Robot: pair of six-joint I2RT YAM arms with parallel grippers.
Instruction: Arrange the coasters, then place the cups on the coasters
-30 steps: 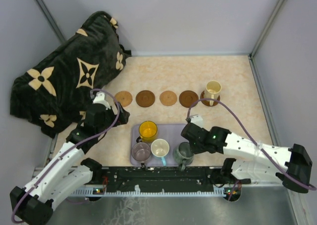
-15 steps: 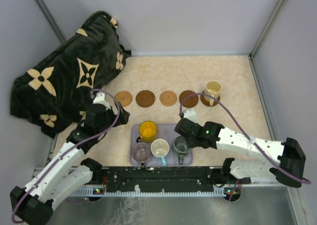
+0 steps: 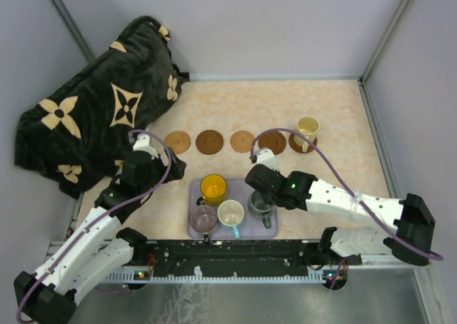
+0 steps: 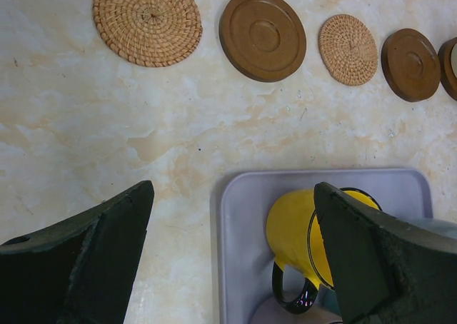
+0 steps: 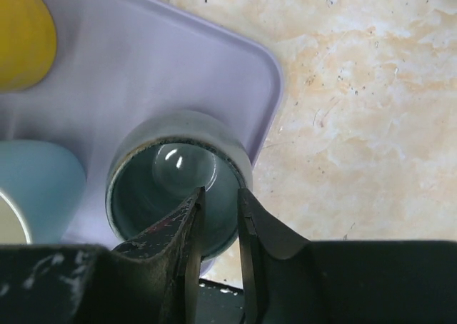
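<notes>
Our right fingers (image 5: pixel 220 199) straddle one side of the grey-green mug (image 5: pixel 164 185), one inside the rim and one outside. They are not pinching the wall. The mug stands by the right edge of the purple tray (image 5: pixel 143 60), close beside the white mug with the blue handle (image 5: pixel 36 188). Our left fingers (image 4: pixel 232 195) hang spread wide and empty above the bench (image 4: pixel 107 138), near the yellow mug (image 4: pixel 293 224).

Our worry is the grip. A thin pinch on one side of a glazed rim could let the mug swing or slip on lifting, so it knocks its neighbour or catches the tray's lip. Four coasters (image 3: pixel 243 140) lie bare beside the one carrying the cream mug (image 3: pixel 308 130). A tilted set-down could land off-centre or shove a light disc out of the row.
</notes>
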